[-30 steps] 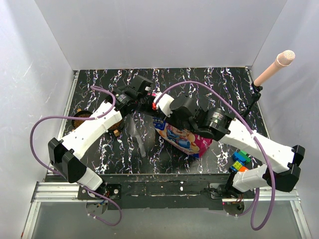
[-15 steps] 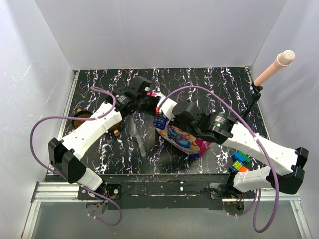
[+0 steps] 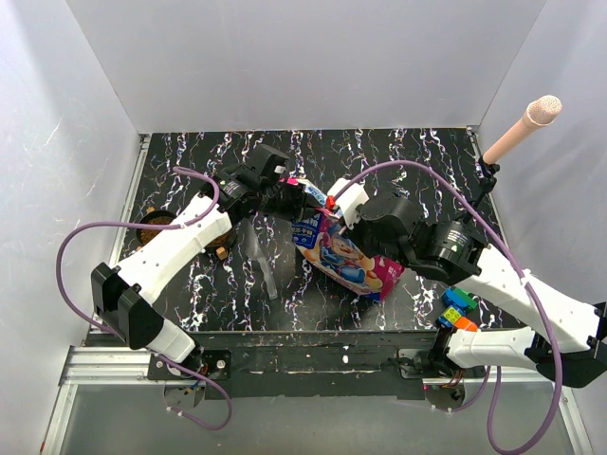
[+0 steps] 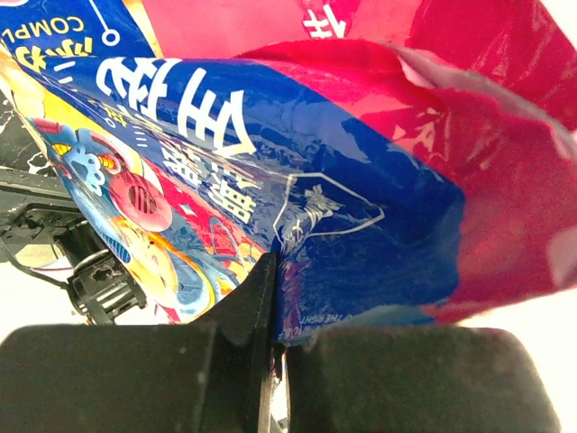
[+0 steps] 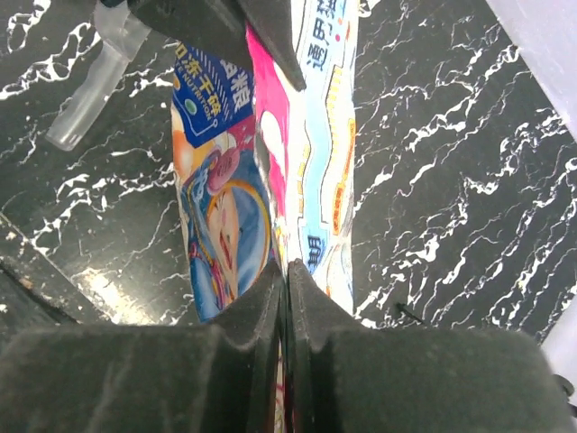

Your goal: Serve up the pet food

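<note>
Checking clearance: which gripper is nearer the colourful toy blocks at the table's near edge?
Right. The right gripper pinches the pet food bag at its top, farther back and left of the toy blocks; the left gripper pinches it farther left.

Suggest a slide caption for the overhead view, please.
Both arms at work: the left gripper and right gripper pinch the top of the pet food bag over the black table.

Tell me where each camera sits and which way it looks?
Top external: above and behind the arms, looking down at the table; both arms, left gripper, right gripper show.
Left wrist: on the left arm, looking along its shut fingers at the bag.
Right wrist: on the right arm, looking past its shut fingers at bag and table.
Shared: all views show the bag.
</note>
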